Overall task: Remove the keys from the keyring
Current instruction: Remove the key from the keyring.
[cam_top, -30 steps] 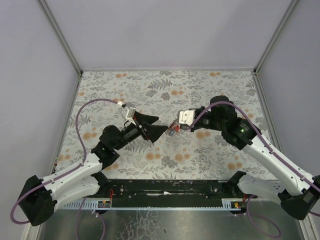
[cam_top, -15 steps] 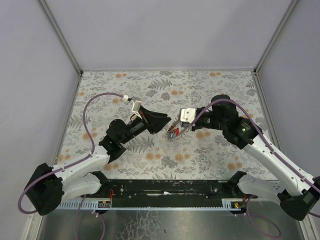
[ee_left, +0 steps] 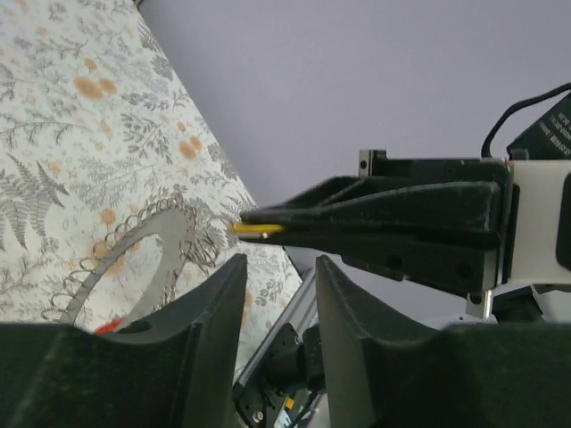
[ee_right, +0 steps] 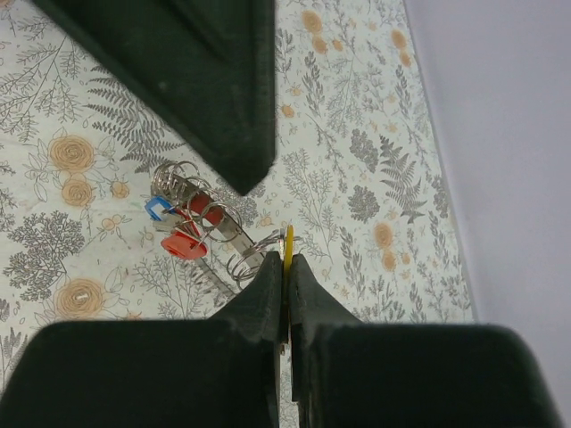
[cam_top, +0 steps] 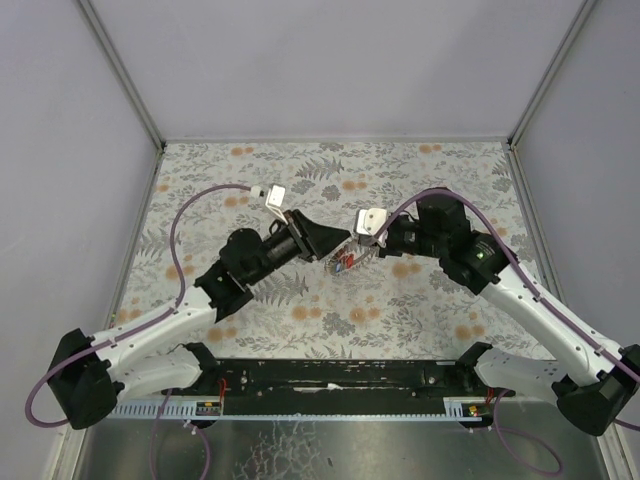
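Note:
The keyring (ee_right: pixel 219 234) (cam_top: pixel 345 262), a flat grey ring with coiled wire loops, hangs tilted well above the floral cloth between both grippers. A blue key (ee_right: pixel 158 209) and a red key (ee_right: pixel 183 245) sit on its loops. My right gripper (ee_right: pixel 287 263) is shut on a thin yellow key (ee_right: pixel 288 242) that is still at the ring's edge. In the left wrist view the ring (ee_left: pixel 147 254) lies left of my left gripper (ee_left: pixel 281 267), whose jaws stand a narrow gap apart with nothing between them. The right gripper (ee_left: pixel 254 218) crosses ahead, the yellow key (ee_left: pixel 254 229) at its tip.
The floral cloth (cam_top: pixel 300 170) covers the table, boxed in by grey walls with metal posts. A black rail (cam_top: pixel 340 375) runs along the near edge by the arm bases. Purple cables loop over both arms. The left finger (ee_right: pixel 214 98) looms above the ring.
The left gripper has pushed up and to the right, right up to the keyring, and narrowed its jaws. The right gripper has turned slightly in place, still holding the yellow key, tilting the ring.

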